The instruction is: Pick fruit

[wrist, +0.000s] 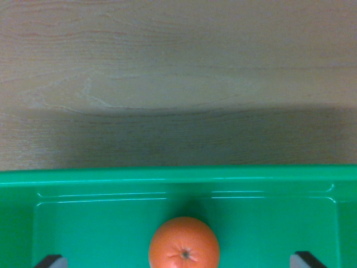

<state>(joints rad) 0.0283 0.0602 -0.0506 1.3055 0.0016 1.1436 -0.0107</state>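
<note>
Wrist view only. I have the orange point(184, 243) low in frame, stem scar facing the camera, sitting on the floor of a green plastic tray point(111, 184). Beyond the tray's far rim is wood-grain tabletop point(178, 72), with a broad shadow band falling across it.

Pincer point(179, 260): only two dark fingertips point(51, 261) show, at the bottom corners. They stand wide apart, well clear of the fruit on both sides, nothing held. Open wide, by my reading.

Risks from here, as I judge them:
- Round fruit on smooth plastic. If one fingertip touches first, the orange will likely roll or skid across the tray floor instead of seating between the jaws.
- The orange sits slightly toward the wrist view's right of the midline between the tips, so an uneven close is plausible unless I trim sideways first.
- Its lower edge is cut off by the frame, so I cannot tell how far the fruit runs back toward the palm, nor how high the tips hang above the tray floor. Descending blind could drive the tips into the plastic.
- Closing too high on the curve could squeeze the fruit out downward.

Position of fruit: between the two fingertips, nearly centred, touching neither; just short of the tray's far wall, with bare green floor on either side.
</note>
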